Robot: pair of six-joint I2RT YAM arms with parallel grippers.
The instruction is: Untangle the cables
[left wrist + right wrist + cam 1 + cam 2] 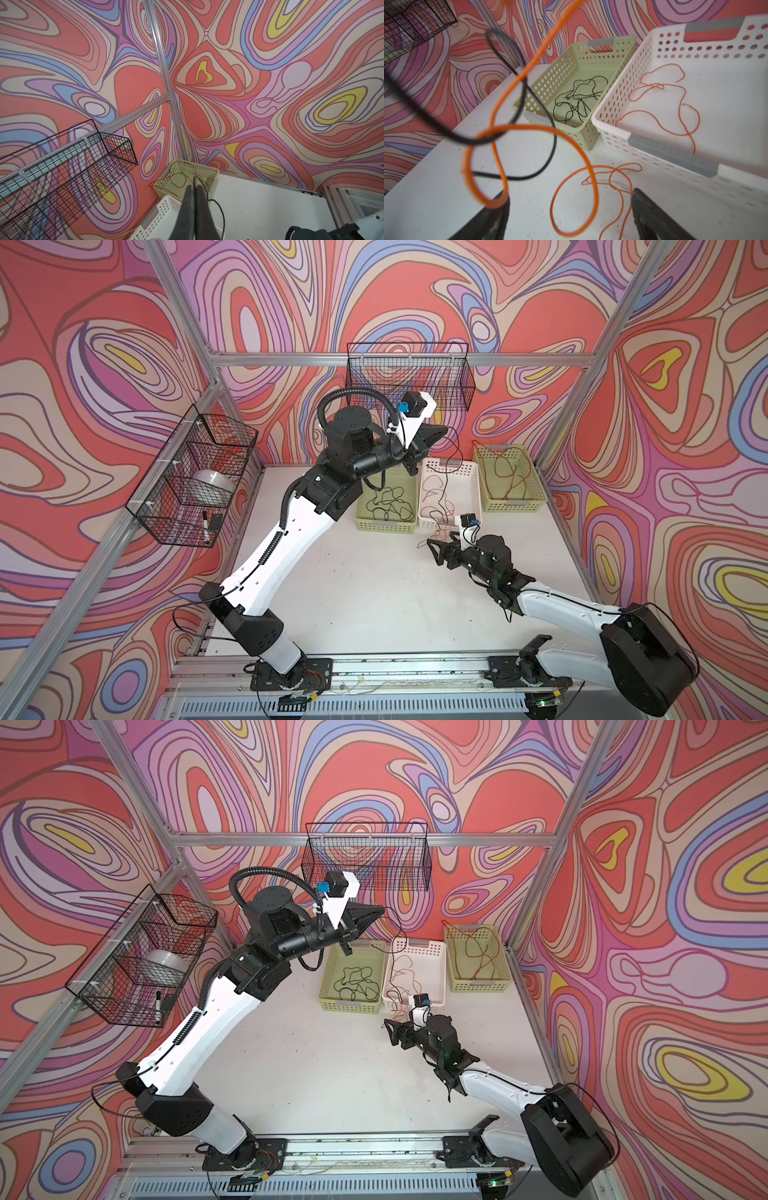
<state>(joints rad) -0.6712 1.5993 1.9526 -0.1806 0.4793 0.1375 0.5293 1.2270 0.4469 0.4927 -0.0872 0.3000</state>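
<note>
We are clenching our left tool (195, 199) on a thin dark cable (224, 222), jaws pressed together and the wire coming out at the tips. In both top views we are holding this tool (444, 430) (380, 910) high in the air, above the back end of the white basket (473, 485), and the dark cable is hanging from it down toward that basket.

Our right tool (570, 194) is standing released, jaws spread wide and low over the desk (436, 197), just in front of the white basket. A loop of orange cable (529, 127) is hanging right by one finger (488, 224); we cannot tell whether it is touching, and we are gripping nothing. The dark cable is threading through the orange loops in the air close to the right wrist camera.

More orange cable is lying on the desk between the spread fingers, and more is curling on the floor of the white basket. Beside it on the left, the green basket (550, 83) is holding a tangle of dark green-black cables (577, 99). On the right, the third basket (490, 504) is holding a brown cable (513, 479).
</note>
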